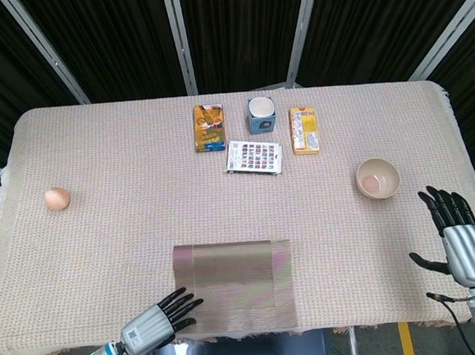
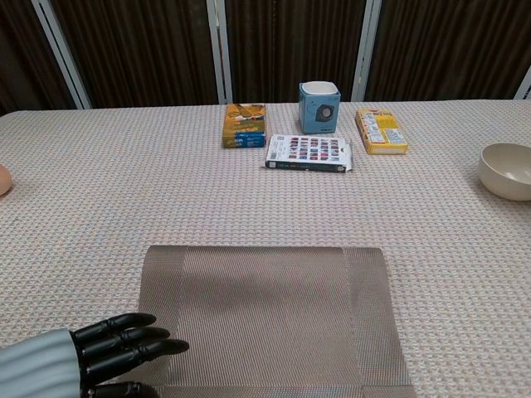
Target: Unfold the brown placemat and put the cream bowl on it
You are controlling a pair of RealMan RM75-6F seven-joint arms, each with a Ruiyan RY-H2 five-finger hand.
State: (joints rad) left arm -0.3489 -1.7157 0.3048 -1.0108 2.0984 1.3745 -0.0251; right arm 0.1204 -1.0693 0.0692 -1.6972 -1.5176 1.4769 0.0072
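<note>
Left hand (image 2: pixel 124 355): lower left of the chest view, fingers extended and slightly apart, holding nothing; fingertips at the near left corner of the placemat, contact not determinable. Its wrist and arm are cut off by the frame edge.

Right hand (image 1: pixel 459 238): lower right of the head view, above the table near its right edge, fingers spread upward, holding nothing. Absent from the chest view.

Brown placemat (image 2: pixel 270 319): lower centre, folded, with the rounded fold along its far edge and the loose edges toward the near table edge. Judged light, thin, woven, flexible but springy; likely to slide on the cloth. Best taken at a near corner of the top layer, then lifted and swung away. The near edge runs out of the chest view, so the separation of layers cannot be seen.

Cream bowl (image 1: pixel 377 178): right of centre in the head view, upright, well apart from the placemat. Judged rigid, smooth, possibly breakable; best held at the rim. Partly cropped in the chest view.
</note>
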